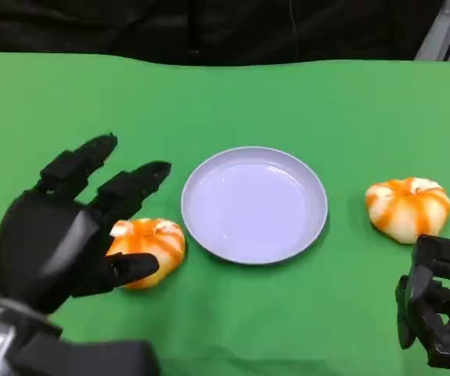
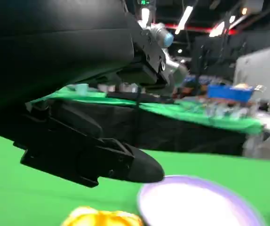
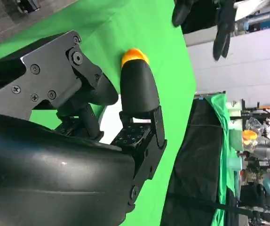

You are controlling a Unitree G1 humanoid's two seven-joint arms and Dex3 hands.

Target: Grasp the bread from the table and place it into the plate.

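At the left of the head view, the left hand (image 1: 60, 235) hovers over the green surface (image 1: 233, 102) with its fingers (image 1: 135, 184) spread wide and holding nothing; two of them reach up and to the right, while a lower one points right across the front of the near bread (image 1: 150, 243); whether that lower one touches the bun is hard to tell from this angle. This orange-and-white striped bun lies on the surface just left of the plate (image 1: 255, 205), close to its rim but apart from it. In the left wrist view a black finger (image 2: 102, 160) stretches above the bun (image 2: 102, 219), with the plate's pale rim (image 2: 191, 181) beside it.

The plate is round, shallow and lavender-white; it sits in the middle of the surface, with nothing in it.

To its right, well apart from the rim, lies a second bread (image 1: 408, 207) of the same striped kind, flat on the surface. Just below it, at the lower right corner, the right hand (image 1: 437, 313) hovers with its fingers curled inward around nothing; it does not touch the bun. In the right wrist view those fingers (image 3: 137, 89) cover most of a bun, whose orange edge (image 3: 134, 55) shows beyond them.
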